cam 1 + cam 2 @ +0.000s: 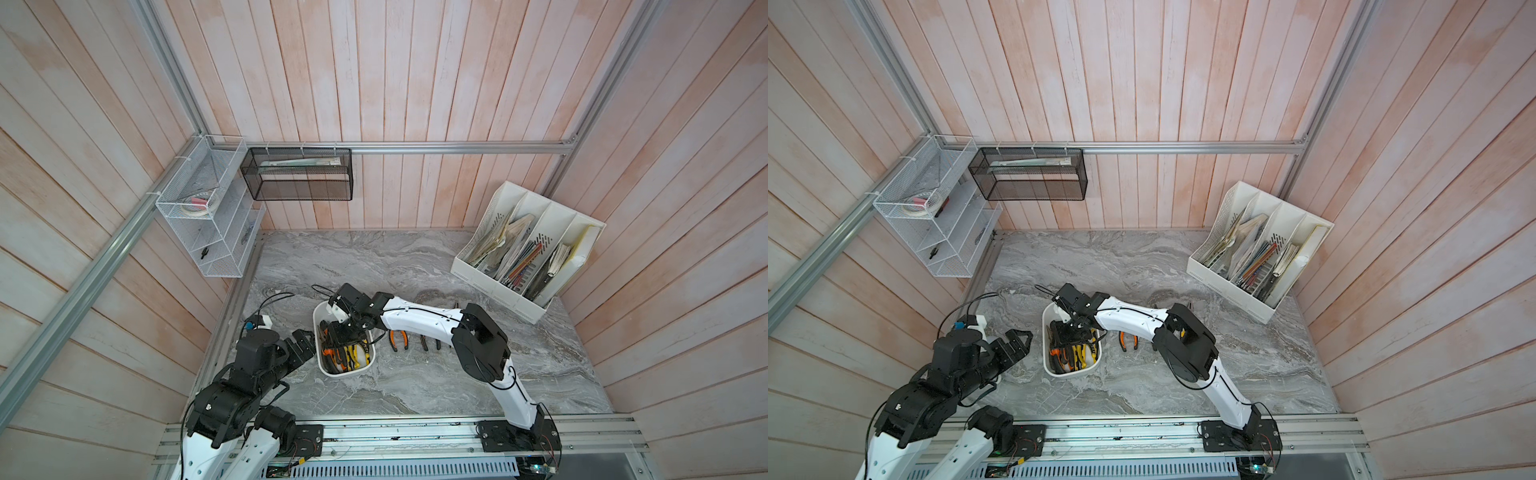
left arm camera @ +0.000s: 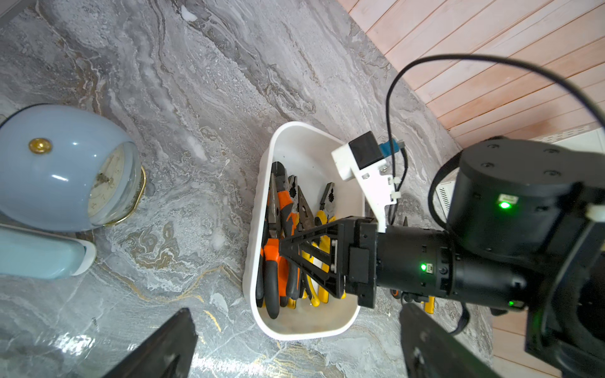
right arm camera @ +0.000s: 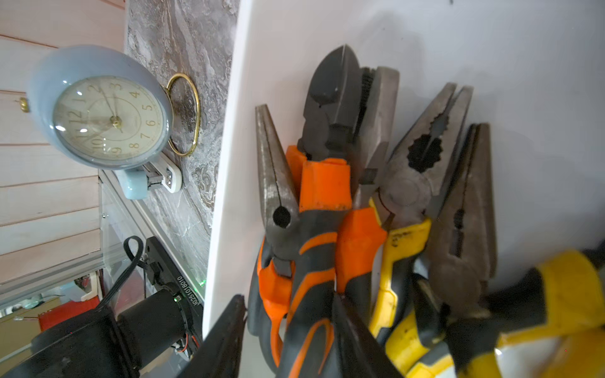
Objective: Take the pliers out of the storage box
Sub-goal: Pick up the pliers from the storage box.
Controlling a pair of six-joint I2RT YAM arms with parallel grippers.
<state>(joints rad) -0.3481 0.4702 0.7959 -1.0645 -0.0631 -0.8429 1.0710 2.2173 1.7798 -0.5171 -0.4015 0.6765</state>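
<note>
the storage box (image 2: 304, 137) sits on the marble surface (image 1: 415, 257) with a heap of pliers (image 2: 278, 229) inside. the right pincer (image 2: 283, 247) reaches into it, fingers either side of an orange-and-black handle (image 3: 311, 261); whether it pinches yet, i cannot tell. the left pincer (image 1: 309, 344) hangs spread at the box's 9 o'clock. loose pliers (image 1: 398, 338) lie on the surface at its 3 o'clock.
</note>
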